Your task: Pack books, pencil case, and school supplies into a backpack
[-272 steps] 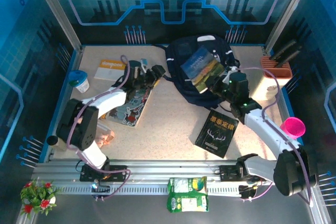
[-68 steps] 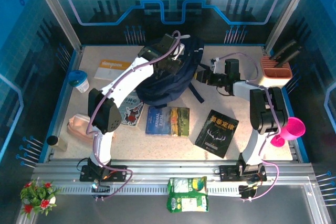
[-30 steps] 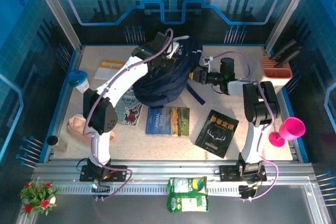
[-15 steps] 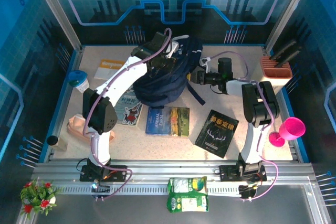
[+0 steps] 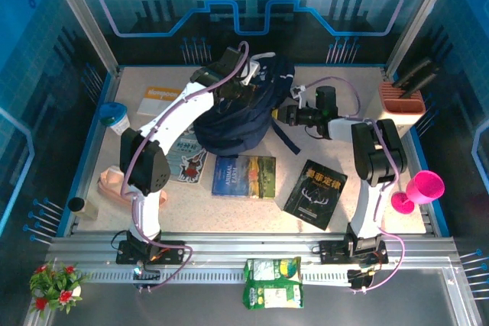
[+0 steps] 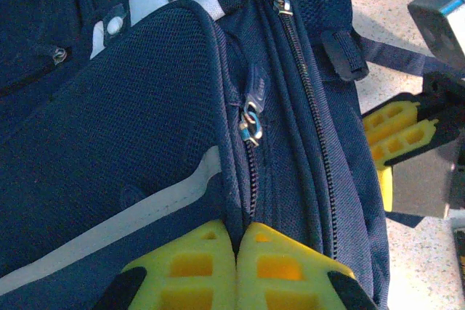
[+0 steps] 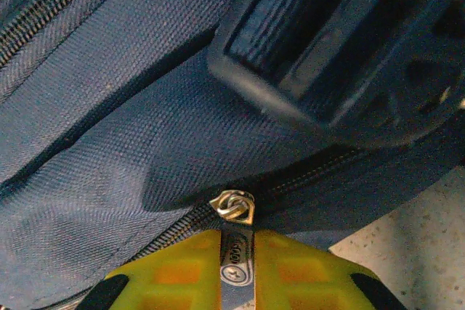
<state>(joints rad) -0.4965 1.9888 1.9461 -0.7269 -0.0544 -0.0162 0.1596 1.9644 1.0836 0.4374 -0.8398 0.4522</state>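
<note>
Moved: the blue-green book (image 5: pixel 244 177), earlier on the backpack (image 5: pixel 229 127), is now lying at the table's (image 5: pixel 252 215) centre.
Backpack: sitting by the middle of the far edge.
Right gripper (image 7: pixel 236 245): pinching the zip tab (image 7: pixel 235 270).
Left gripper (image 6: pixel 236 252): pressing, fully closed, against the pocket seam.

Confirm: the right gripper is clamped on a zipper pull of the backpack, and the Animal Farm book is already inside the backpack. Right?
Not quite. The Animal Farm book is not inside the backpack. It lies flat on the table in front of it, as the top external view shows. The rest holds: the right gripper is clamped on a zipper pull of the backpack.
</note>
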